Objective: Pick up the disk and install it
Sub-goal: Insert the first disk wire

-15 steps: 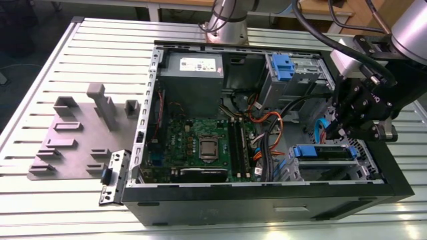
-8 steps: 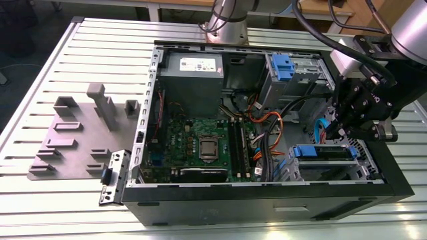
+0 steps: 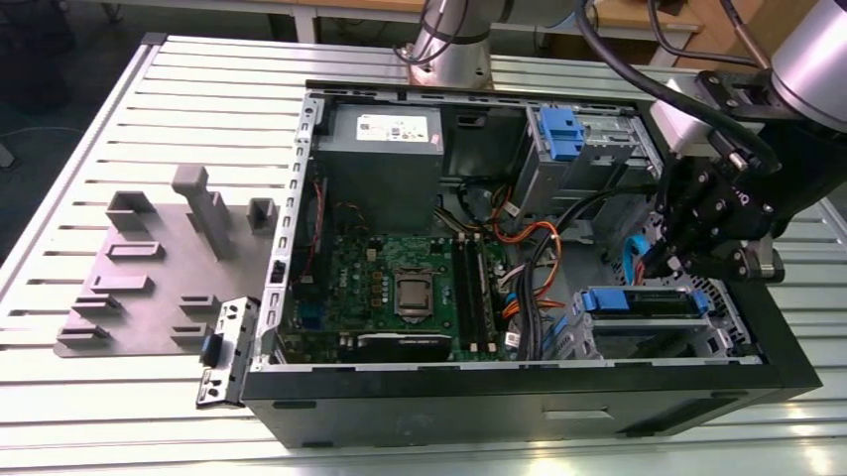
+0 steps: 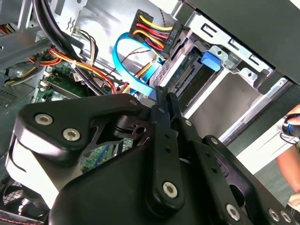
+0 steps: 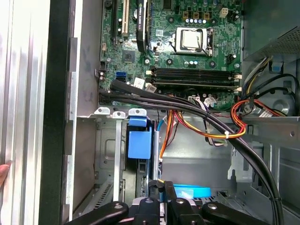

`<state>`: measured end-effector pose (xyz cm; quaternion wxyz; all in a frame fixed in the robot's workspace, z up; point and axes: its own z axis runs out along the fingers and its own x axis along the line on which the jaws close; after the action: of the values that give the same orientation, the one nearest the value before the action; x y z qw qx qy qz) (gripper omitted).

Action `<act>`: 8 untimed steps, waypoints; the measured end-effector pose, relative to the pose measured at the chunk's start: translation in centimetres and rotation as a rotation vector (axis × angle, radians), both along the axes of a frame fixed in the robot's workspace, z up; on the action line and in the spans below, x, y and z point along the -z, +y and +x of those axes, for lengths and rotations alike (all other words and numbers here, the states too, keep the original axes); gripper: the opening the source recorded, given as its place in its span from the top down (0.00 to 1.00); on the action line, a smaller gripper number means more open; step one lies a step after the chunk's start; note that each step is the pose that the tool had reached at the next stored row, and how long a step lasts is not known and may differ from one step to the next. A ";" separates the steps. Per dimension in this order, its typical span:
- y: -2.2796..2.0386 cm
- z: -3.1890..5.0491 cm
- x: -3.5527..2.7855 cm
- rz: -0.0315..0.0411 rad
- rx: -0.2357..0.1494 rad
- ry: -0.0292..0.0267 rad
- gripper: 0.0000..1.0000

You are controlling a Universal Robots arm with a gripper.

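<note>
The disk (image 3: pixel 644 301) lies in the lower drive bay at the case's front corner, on the exterior view's right. Its blue end tab (image 5: pixel 139 142) faces out of the bay slot, and in the second wrist view the tab (image 4: pixel 210 61) sits beside the drive's connector edge. My gripper (image 3: pixel 677 266) hangs just above the bay, over the blue data cable (image 4: pixel 129 70). Its black fingers (image 4: pixel 162 110) are pressed together with the blue cable at their tips. In the first wrist view the gripper (image 5: pixel 162 191) stands a short way back from the tab.
The open black computer case (image 3: pixel 530 382) lies on a slatted metal table (image 3: pixel 133 397). Inside are the motherboard (image 3: pixel 397 288), a grey power supply (image 3: pixel 384 149), a blue-latched upper drive cage (image 3: pixel 562 134) and cable bundles (image 5: pixel 211 117). A person's hand (image 4: pixel 290 154) is near the case.
</note>
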<state>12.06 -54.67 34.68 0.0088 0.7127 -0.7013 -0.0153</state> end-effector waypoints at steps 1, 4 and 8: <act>-0.10 0.00 0.03 0.0001 0.000 0.0000 0.84; -0.53 -0.01 0.12 0.0001 0.000 0.0000 0.84; -1.06 -0.01 0.38 0.0001 0.000 0.0000 0.84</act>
<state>12.05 -55.73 34.29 0.0087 0.7126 -0.7013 -0.0154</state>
